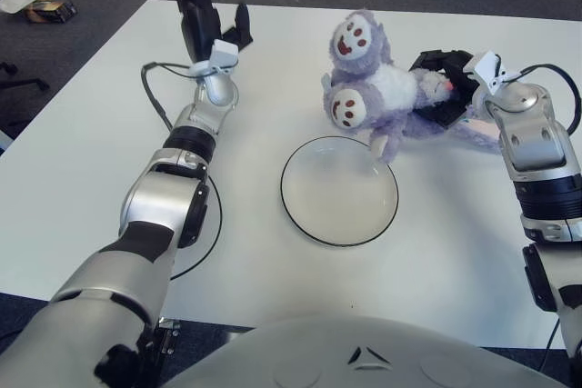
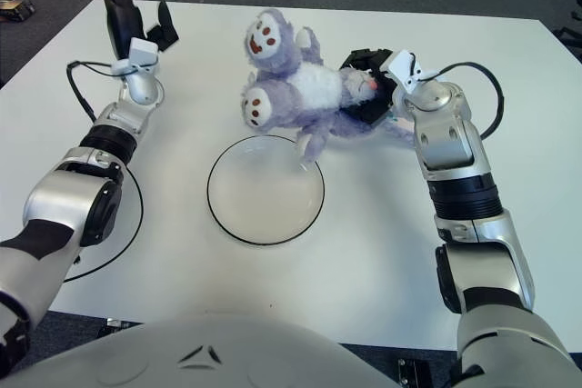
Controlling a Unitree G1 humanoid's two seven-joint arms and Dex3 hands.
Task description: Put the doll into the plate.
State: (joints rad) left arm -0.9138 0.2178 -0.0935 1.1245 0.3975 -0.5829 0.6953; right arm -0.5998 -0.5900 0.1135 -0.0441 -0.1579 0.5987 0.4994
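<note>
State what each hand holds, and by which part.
The right hand grips the doll by its head; the left hand holds nothing.

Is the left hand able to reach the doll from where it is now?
Probably yes, but not at once. The left hand is raised at the table's far edge, apart from the doll, with bare table between. The right hand already grips the doll.
</note>
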